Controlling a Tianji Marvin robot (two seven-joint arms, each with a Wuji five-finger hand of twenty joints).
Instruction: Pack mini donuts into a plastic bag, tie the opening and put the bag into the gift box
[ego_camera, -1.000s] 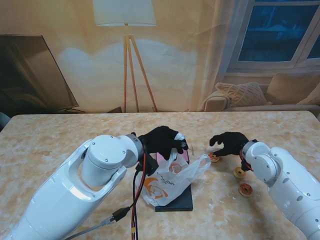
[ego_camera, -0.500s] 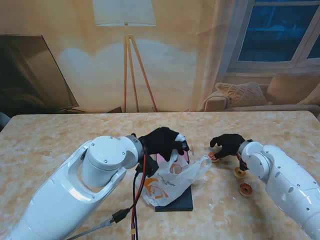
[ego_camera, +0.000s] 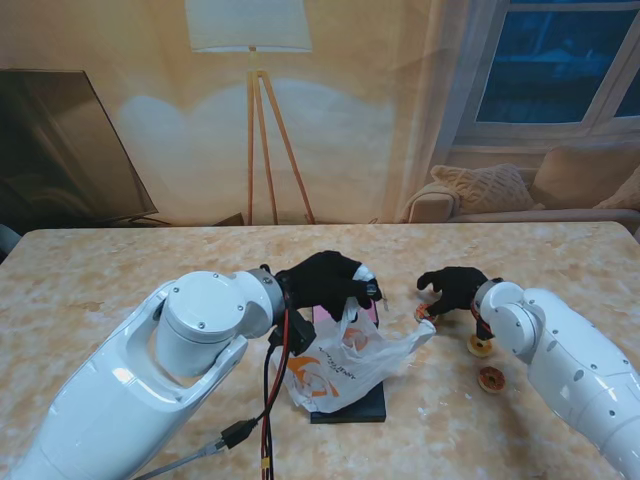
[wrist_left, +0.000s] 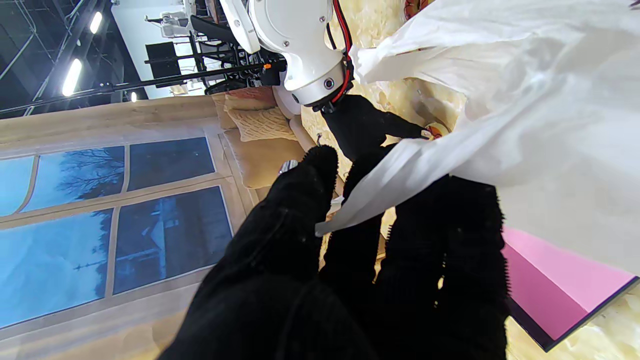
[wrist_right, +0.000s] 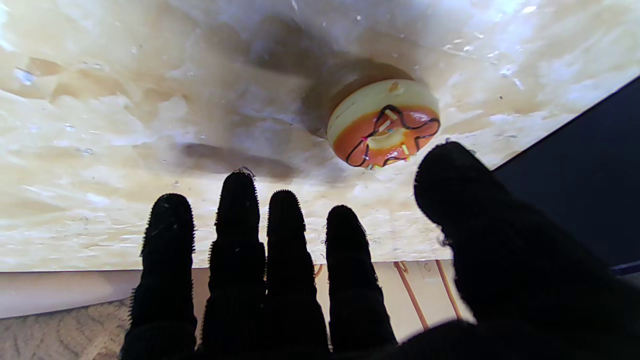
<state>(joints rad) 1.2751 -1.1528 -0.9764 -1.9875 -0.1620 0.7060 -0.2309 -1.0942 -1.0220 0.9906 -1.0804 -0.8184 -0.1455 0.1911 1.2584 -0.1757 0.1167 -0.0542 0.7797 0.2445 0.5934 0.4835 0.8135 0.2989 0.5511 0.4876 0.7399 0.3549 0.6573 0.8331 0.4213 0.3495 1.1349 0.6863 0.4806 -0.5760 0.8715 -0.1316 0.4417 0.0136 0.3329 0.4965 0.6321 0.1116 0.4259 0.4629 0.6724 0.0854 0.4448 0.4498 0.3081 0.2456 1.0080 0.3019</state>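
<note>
We judge the task to be at its first stage — loading. The plastic bag (ego_camera: 345, 362) lies crumpled over the gift box (ego_camera: 352, 400) near the centre of the worktop (ego_camera: 120, 270); the box shows a dark edge and, in the left wrist view, a pink inner face. Our left hand (ego_camera: 325, 283) is clamped on the rim of the bag at the bag's 12 o'clock side, the film passing between thumb and fingers (wrist_left: 300, 210), so the opening is held up. Whether any donut is already inside the bag we cannot tell; the film hides its contents.

Our right hand (ego_camera: 452, 289) sits at the bag's 2 o'clock, fingers apart and holding nothing. In the right wrist view the fingertips (wrist_right: 285, 210) and the thumb are spread around a mini donut (wrist_right: 384, 131) that rests on the worktop, apart from them — the pick is not yet made.

Count of items visible:
- Mini donuts outside the bag: three. One at the right hand's fingertips (ego_camera: 424, 313), a second (ego_camera: 481, 346) at 4 o'clock from that hand, a third (ego_camera: 491, 379) nearer to us again.
- Plastic bag: one.
- Gift box: one, with no lid in view.

Remaining, as we judge it: grasp and drop each loose donut into the bag, tie the opening, and place the bag in the box. None of these steps appears complete.
</note>
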